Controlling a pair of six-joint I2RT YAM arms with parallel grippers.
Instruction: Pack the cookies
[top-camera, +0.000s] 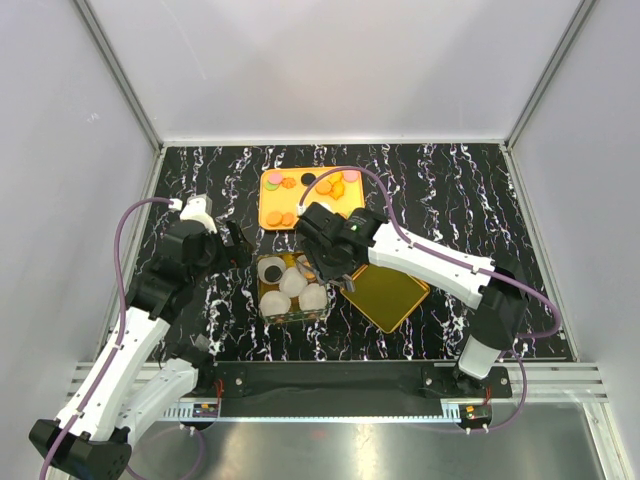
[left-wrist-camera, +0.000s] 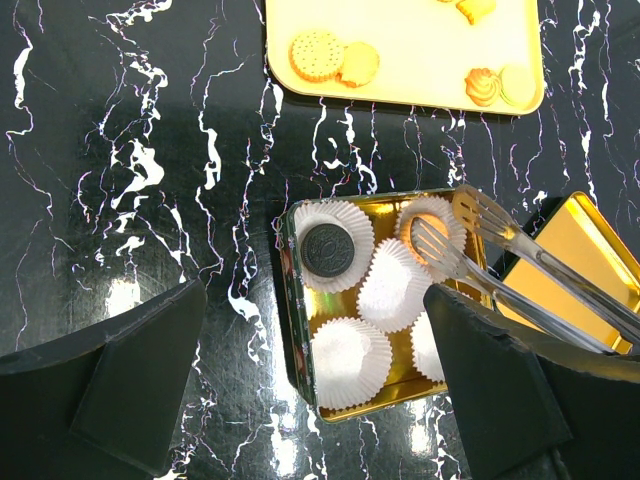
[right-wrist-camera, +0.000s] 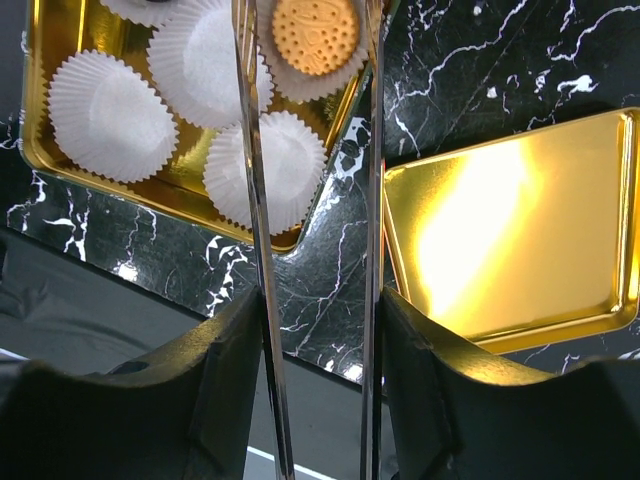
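Several cookies (top-camera: 335, 185), mostly orange, lie on an orange tray (top-camera: 268, 200) at the back. A gold tin (left-wrist-camera: 292, 330) holds several white paper cups. One cup holds a black cookie (left-wrist-camera: 330, 248), another an orange cookie (right-wrist-camera: 315, 35). My right gripper (right-wrist-camera: 315, 310) holds metal tongs (right-wrist-camera: 250, 200), whose spread tips stand either side of the orange cookie in its cup. The tongs also show in the left wrist view (left-wrist-camera: 520, 262) over the tin's right side. My left gripper (left-wrist-camera: 315, 300) is open and empty, left of the tin's back left corner.
The tin's gold lid (right-wrist-camera: 510, 230) lies open-side up just right of the tin, and also shows in the top view (top-camera: 385, 298). Black marbled table (left-wrist-camera: 130, 150) all round. White walls enclose the table on three sides.
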